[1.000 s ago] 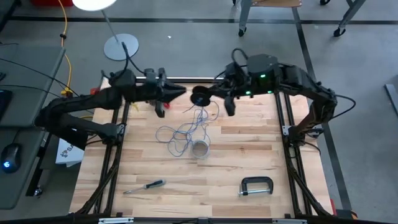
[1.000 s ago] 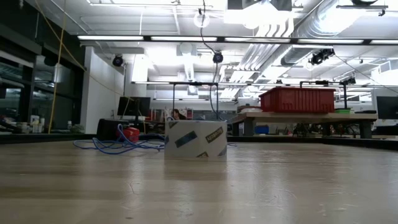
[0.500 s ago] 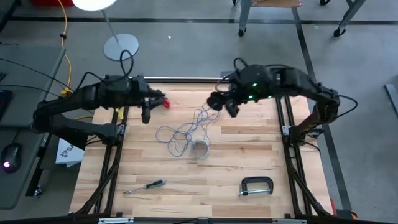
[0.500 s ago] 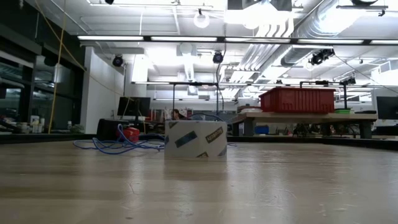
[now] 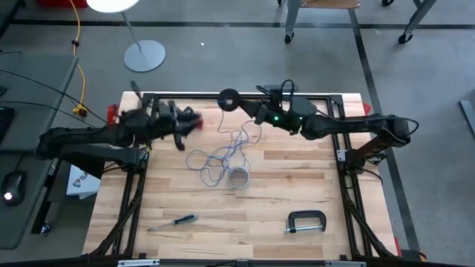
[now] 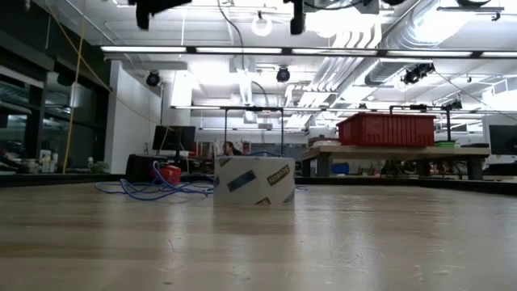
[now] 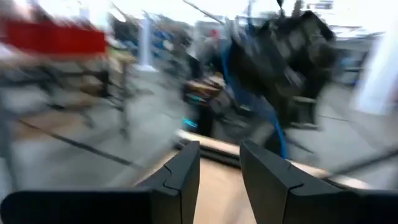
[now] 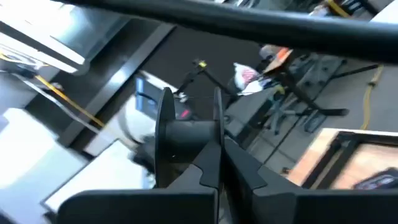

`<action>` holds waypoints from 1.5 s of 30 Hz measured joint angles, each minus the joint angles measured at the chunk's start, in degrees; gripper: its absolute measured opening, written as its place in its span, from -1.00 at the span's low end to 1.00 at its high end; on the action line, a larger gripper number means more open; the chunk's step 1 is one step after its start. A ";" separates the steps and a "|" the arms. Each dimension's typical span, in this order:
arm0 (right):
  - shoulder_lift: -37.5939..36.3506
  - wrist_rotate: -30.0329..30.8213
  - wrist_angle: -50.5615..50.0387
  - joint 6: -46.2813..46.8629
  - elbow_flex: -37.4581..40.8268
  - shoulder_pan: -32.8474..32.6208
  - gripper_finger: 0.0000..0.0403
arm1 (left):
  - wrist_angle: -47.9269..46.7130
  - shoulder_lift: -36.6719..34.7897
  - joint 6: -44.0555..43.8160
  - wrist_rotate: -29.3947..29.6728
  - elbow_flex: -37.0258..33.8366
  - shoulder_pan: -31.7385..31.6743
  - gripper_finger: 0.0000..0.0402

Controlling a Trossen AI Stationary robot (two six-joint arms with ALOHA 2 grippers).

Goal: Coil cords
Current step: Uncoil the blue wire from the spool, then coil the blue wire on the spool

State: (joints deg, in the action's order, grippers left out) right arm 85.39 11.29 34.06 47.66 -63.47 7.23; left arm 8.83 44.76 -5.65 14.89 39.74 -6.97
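The blue and pale grey cords (image 5: 221, 154) lie in a loose tangle on the middle of the wooden table (image 5: 297, 185); the low view shows the blue cord (image 6: 153, 190) flat on the wood. A thin strand rises from the tangle toward a black spool (image 5: 228, 99), which is held above the far edge. My right gripper (image 5: 242, 107) is shut on that spool. My left gripper (image 5: 182, 127) hovers at the far left beside a small red thing (image 5: 195, 122). It is open (image 7: 219, 165), with nothing between its fingers. My right gripper pinches one flange of the black spool (image 8: 217, 118) between its two shut fingers (image 8: 208, 168). The fingers come about level from the table's right side. The spool (image 8: 186, 140) is lifted clear of the table.
A roll of tape (image 5: 239, 178) stands just near of the tangle and fills the middle of the low view (image 6: 254, 179). A screwdriver (image 5: 172, 221) lies near the front left and a black C-clamp (image 5: 306, 221) at the front right. A lamp base (image 5: 145, 55) stands beyond the table.
My left gripper has drawn back toward the table's left edge and sunk. My right gripper has come down, rolled, and stretched toward the far edge and the left, carrying the black spool with it. The tangle on the table has stayed where it was.
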 joint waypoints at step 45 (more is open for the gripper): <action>1.39 -14.61 -16.63 -25.71 -26.81 9.61 -1.00 | 14.74 31.89 -27.28 -43.57 31.00 -17.02 -0.23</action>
State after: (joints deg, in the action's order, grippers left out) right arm 86.78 -3.32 17.43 21.96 -90.28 16.84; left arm 23.57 76.65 -32.93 -28.68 70.74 -23.99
